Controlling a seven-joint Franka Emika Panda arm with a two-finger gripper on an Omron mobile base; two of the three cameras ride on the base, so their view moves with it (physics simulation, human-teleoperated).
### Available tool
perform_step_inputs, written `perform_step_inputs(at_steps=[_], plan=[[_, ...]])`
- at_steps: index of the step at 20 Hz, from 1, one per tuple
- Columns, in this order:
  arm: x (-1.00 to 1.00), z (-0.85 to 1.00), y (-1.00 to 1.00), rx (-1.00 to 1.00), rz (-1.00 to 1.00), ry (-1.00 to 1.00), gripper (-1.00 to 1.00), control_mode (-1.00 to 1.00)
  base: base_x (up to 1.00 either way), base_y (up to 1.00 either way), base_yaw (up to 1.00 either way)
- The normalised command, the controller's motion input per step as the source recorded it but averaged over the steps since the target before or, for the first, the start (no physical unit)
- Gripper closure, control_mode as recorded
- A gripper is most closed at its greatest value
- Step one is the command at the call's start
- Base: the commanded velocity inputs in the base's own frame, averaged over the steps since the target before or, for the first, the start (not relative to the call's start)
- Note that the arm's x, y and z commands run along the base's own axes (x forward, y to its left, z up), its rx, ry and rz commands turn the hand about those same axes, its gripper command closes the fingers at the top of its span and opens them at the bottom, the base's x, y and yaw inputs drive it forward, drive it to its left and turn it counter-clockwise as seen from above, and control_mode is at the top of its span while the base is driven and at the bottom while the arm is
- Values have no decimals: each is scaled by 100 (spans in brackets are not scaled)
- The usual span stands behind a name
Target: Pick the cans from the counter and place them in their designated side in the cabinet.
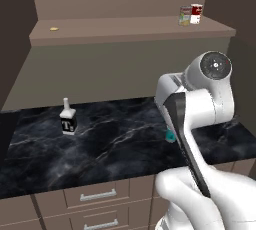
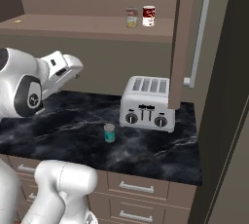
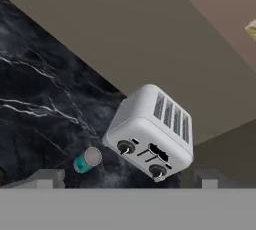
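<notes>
The teal-blue can (image 2: pixel 109 133) stands upright on the black marble counter (image 2: pixel 58 130), just in front of the toaster's left corner; the arm half hides this can (image 1: pixel 170 136) in the left base view. The beige-yellow can (image 2: pixel 132 17) stands on the cabinet shelf (image 2: pixel 73 26) toward its right, beside a red-and-white can (image 2: pixel 149 16). My gripper (image 3: pixel 127 180) is open, high above the counter and left of the toaster, holding nothing. Below it the hand view shows the teal can (image 3: pixel 87 160), well apart from the fingertips (image 3: pixel 47 178).
A silver four-slot toaster (image 2: pixel 147 103) sits at the counter's right end under the open cabinet door (image 2: pixel 187 33). A small black-and-white bottle (image 1: pixel 67 119) stands on the left of the counter. A small yellow item (image 1: pixel 54 28) lies on the shelf's left.
</notes>
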Motion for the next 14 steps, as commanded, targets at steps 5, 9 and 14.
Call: perform_step_inputs(at_steps=[5,9,14], plan=[[-37,0,-57,14,-11,8,-100,-100,0,0,0],[-45,-16,-24,14,-14,2,-100,-100,0,0,0],[-27,-17,0,14,-13,3,-100,-100,0,0,0]])
